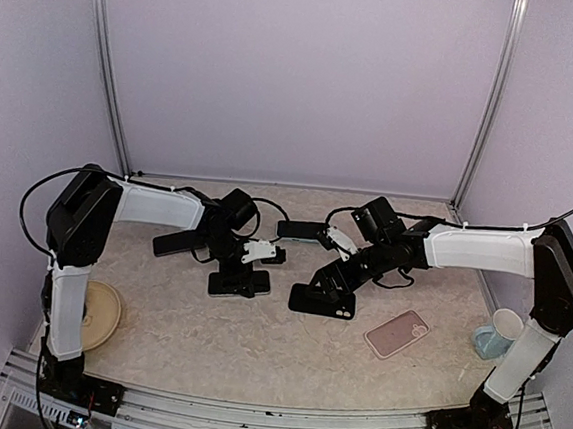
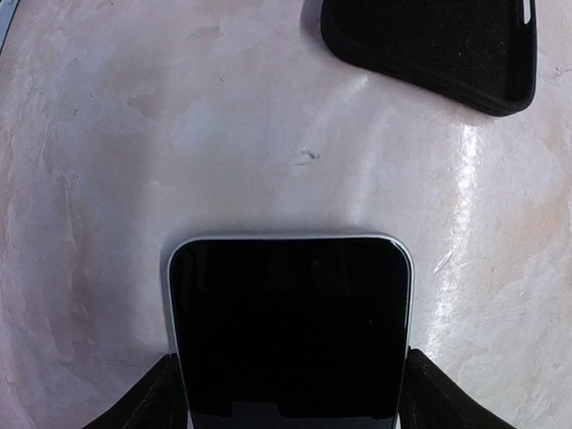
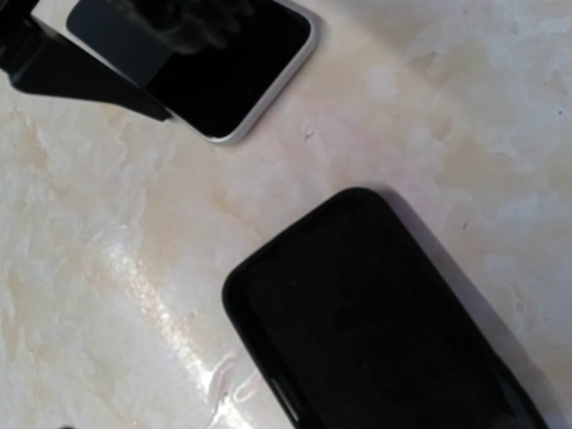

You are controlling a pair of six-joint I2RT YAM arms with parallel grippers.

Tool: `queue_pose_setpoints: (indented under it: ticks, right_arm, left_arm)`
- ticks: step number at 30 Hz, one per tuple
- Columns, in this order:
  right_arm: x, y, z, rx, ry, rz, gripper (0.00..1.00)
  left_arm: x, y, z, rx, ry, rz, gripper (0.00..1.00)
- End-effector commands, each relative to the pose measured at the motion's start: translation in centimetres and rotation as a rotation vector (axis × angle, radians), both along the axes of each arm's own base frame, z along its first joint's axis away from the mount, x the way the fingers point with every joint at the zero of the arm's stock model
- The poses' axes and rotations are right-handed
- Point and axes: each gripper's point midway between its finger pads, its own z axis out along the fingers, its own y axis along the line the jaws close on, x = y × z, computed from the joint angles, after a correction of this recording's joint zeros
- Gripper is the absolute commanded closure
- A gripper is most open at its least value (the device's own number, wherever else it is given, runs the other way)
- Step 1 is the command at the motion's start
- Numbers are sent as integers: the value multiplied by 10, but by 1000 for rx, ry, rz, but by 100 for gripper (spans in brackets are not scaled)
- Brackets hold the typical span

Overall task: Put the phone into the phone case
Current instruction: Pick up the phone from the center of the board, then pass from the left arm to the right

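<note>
Near the bench's centre lies the black phone case, beneath my right gripper, whose pincers are open; just beside it, the phone lies flat, clamped edgewise by my left gripper.

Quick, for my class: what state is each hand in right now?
Left hand: closed on the phone, gripping its sides.
Right hand: open; it is above the black case.
</note>
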Motion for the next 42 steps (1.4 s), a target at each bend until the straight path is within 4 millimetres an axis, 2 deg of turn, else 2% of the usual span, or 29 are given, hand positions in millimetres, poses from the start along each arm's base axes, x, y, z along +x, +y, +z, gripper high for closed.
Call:
queue_pose_setpoints:
  ticks: [1, 5, 9, 13, 25, 31, 36, 42]
  right_arm:
    - [2, -1, 4, 8, -9, -4, 0]
    - [4, 0, 1, 11, 2, -15, 0]
    - [7, 1, -3, 22, 32, -37, 0]
    - [11, 0, -6, 26, 51, -61, 0]
    - [19, 6, 0, 133, 120, -105, 0]
    - [22, 10, 2, 163, 140, -119, 0]
    - [20, 17, 5, 201, 168, -112, 0]
    - [19, 23, 7, 239, 205, -113, 0]
  left_arm:
    - [0, 3, -15, 41, 4, 12, 46]
    - [5, -1, -4, 17, -23, 23, 46]
    - [12, -8, 17, -40, -68, 52, 49]
    - [14, -13, 29, -69, -99, 66, 49]
    - [0, -35, 45, -168, -119, 87, 51]
    - [-3, -45, 61, -232, -140, 128, 51]
    - [-17, -59, 83, -304, -154, 122, 48]
    - [-40, -75, 92, -313, -176, 99, 48]
